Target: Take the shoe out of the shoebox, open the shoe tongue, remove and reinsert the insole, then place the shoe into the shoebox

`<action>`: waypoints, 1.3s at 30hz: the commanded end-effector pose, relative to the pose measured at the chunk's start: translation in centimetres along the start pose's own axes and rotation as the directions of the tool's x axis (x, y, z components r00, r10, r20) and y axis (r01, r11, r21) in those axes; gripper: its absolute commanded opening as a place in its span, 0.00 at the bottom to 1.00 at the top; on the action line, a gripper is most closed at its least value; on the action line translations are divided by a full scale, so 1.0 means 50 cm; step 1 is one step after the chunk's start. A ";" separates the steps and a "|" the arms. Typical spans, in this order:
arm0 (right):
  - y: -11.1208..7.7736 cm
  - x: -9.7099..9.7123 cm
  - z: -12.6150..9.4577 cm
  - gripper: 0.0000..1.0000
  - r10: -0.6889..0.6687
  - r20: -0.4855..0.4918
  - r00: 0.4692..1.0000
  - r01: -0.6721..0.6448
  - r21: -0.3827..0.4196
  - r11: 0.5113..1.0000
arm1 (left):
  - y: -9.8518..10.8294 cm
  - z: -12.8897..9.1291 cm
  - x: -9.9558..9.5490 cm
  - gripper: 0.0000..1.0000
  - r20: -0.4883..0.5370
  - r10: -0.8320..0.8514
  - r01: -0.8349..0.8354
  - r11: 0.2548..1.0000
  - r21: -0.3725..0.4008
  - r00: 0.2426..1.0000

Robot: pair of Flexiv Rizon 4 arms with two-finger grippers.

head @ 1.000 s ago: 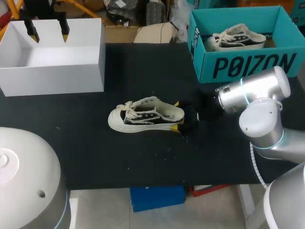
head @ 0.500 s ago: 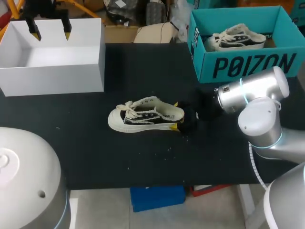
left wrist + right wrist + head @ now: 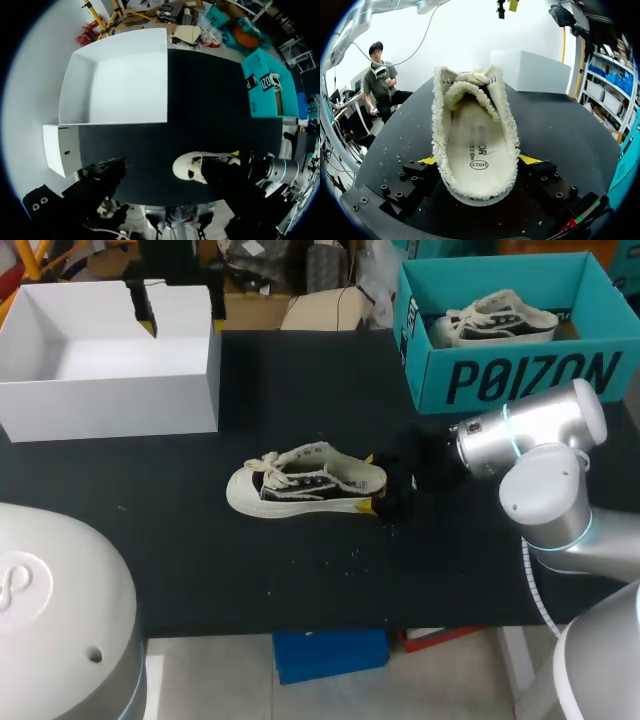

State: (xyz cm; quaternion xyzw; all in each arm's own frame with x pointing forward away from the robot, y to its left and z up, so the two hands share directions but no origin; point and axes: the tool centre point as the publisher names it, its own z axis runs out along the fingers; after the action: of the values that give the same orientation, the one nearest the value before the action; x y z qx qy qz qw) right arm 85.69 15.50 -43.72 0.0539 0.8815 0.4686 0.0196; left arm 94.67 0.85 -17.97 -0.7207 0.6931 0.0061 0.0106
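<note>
1. Right gripper [image 3: 479,160] was clamped on the shoe [image 3: 477,125] at the heel. One yellow tip pressed each side, low by the sole.
2. In the head view the same gripper [image 3: 371,483] lay low over the table [image 3: 300,580], fingers pointing toward my left. Its yellow tips showed at the heel's near and far sides.
3. Right arm [image 3: 530,435] came in from the right edge, silver joint bent, wrist about level with the shoe.
4. Shoe [image 3: 305,485] stood on its sole mid-table, toe to my left and heel in the gripper, well apart from both boxes.
5. From the right wrist the shoe's opening faced the camera. The insole [image 3: 477,147] was seated inside, with a fleecy lining around the rim.
6. Left gripper [image 3: 164,167] was spread wide with nothing between the fingers, high above the table, looking down on the white box [image 3: 115,80] and the shoe [image 3: 192,167].
7. In the head view the left gripper sat by the white box's [image 3: 110,390] far right corner.
8. Teal box [image 3: 520,375] was at the far right, with a second shoe [image 3: 495,320] inside it.
9. Hard to see:
   - The right gripper's dark body blended into the black table.
   - The shoe's toe was hidden behind the tongue from the right wrist.
   - The shoe's heel was hidden behind a left finger from the left wrist.
   - The left tips' yellow did not show in its own view.
   - Both left tips showed from the head, the rest of the gripper cut off at the frame edge.
</note>
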 end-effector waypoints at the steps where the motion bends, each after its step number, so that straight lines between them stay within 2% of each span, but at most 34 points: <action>1: -0.002 -0.002 0.007 0.00 0.001 0.002 1.000 -0.001 0.001 1.000 | 0.034 0.016 0.048 1.00 0.000 0.045 -0.045 0.999 0.021 0.999; 17: -0.002 -0.002 0.007 0.00 0.001 0.002 1.000 -0.001 0.001 1.000 | 0.034 0.016 0.048 1.00 0.000 0.045 -0.045 0.999 0.021 0.999; 19: -0.002 -0.002 0.007 0.00 0.001 0.002 1.000 -0.001 0.001 1.000 | 0.046 0.007 0.081 1.00 0.041 0.022 -0.023 0.999 0.037 0.999; 23: -0.002 -0.002 0.007 0.00 0.001 0.002 1.000 -0.001 0.001 1.000 | 0.074 0.016 0.165 1.00 0.116 0.009 -0.013 0.999 0.032 0.993; 29: -0.002 -0.002 0.007 0.00 0.001 0.002 1.000 -0.001 0.001 1.000 | 0.125 0.033 0.247 1.00 0.175 0.020 -0.030 0.998 0.059 0.984; 33: -0.002 -0.002 0.007 0.00 0.001 0.002 1.000 -0.001 0.001 1.000 | 0.158 0.064 0.285 1.00 0.178 0.058 -0.065 0.997 0.039 0.982; 39: -0.002 -0.002 0.007 0.00 0.001 0.002 1.000 -0.001 0.001 1.000 | 0.193 0.114 0.321 1.00 0.212 0.069 -0.075 0.997 0.019 0.975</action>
State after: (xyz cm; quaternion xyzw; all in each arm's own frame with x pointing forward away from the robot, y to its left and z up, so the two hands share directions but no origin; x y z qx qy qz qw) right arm 85.68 15.51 -43.72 0.0539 0.8816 0.4684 0.0199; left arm 85.82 -13.86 -22.75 -0.6913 0.7158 0.0598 0.0788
